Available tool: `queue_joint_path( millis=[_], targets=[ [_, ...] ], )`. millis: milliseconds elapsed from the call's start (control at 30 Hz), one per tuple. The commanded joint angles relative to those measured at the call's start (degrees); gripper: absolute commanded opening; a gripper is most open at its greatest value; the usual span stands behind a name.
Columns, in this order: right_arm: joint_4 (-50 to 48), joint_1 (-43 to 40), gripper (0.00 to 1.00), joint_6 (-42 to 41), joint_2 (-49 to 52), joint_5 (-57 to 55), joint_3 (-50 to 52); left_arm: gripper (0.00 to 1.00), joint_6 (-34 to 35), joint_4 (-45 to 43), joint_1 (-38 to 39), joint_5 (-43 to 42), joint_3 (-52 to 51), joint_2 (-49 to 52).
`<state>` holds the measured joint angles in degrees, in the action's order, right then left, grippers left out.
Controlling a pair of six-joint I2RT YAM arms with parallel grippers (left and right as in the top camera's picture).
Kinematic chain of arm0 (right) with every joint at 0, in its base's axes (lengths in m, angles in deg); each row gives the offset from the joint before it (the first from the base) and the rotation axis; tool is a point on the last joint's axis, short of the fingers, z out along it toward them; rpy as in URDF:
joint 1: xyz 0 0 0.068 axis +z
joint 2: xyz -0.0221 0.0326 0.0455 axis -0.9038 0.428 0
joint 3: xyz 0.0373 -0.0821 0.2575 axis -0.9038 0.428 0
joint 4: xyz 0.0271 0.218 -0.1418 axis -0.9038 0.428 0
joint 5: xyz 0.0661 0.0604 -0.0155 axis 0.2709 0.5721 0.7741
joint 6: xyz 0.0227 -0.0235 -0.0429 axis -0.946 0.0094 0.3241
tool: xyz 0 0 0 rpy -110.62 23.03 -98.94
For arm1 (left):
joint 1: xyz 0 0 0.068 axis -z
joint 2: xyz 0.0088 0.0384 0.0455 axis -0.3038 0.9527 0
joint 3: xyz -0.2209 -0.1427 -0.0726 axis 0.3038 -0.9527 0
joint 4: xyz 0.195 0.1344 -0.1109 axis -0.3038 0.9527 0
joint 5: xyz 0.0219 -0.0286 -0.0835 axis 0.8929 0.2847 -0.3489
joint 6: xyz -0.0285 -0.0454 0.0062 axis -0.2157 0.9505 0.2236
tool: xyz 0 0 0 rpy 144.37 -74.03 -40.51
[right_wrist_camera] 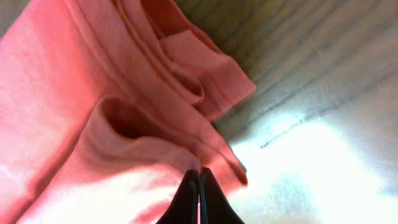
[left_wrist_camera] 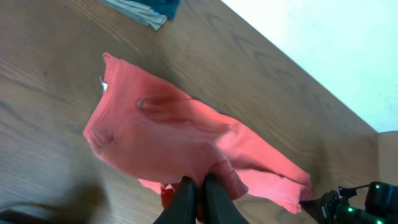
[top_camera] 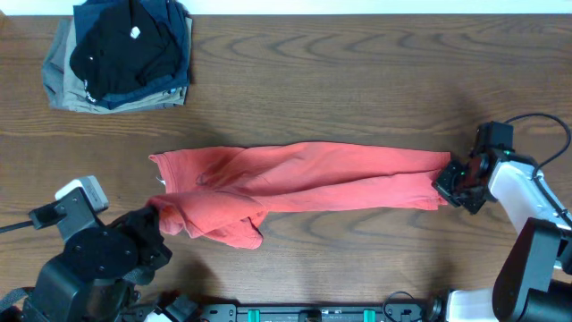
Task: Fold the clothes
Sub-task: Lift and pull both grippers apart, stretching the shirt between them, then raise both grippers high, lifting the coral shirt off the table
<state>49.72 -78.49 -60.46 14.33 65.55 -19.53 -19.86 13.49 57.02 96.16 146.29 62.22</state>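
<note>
The clothes, a coral-red T-shirt [top_camera: 313,174], lie bunched into a long band across the middle of the wooden table [top_camera: 357,80]. My left gripper [top_camera: 159,215] is shut on a gathered fold at the band's lower left end, which hangs rumpled toward the front edge. In the left wrist view the black fingers [left_wrist_camera: 185,196] pinch red cloth [left_wrist_camera: 155,130] between them. My right gripper [top_camera: 445,185] is shut on the shirt's right end. Its wrist view shows the fingertips [right_wrist_camera: 189,186] pressed together on a hem edge of the layered cloth [right_wrist_camera: 112,93].
A stack of folded black, navy and grey garments [top_camera: 121,54] sits at the back left corner, and its edge shows in the left wrist view [left_wrist_camera: 143,7]. The right arm's white body [top_camera: 523,192] stands at the table's right edge.
</note>
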Motion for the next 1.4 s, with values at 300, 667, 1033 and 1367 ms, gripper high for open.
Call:
queue_joint_path(
  millis=[300, 667, 1033, 1367],
  targets=[
    [20.35, 0.24, 0.01, 4.48, -16.48, -0.55, -20.39, 0.06, -6.62, -5.01, 0.13, -1.49, 5.27, 4.72],
    [38.66, -1.75, 0.01, 11.41, -24.20, -0.57, -45.48, 0.06, -12.59, 0.07, 0.11, -1.40, 23.89, 7.54],
    [52.46, -3.89, 0.01, 15.91, -23.80, -0.57, -74.25, 0.06, -12.09, 5.99, 0.13, -1.11, 43.41, 10.62],
    [49.03, -3.85, 0.01, 14.14, -16.98, 4.04, -76.32, 0.06, -12.13, 3.52, 0.13, 8.63, 38.75, 20.06]
  ],
)
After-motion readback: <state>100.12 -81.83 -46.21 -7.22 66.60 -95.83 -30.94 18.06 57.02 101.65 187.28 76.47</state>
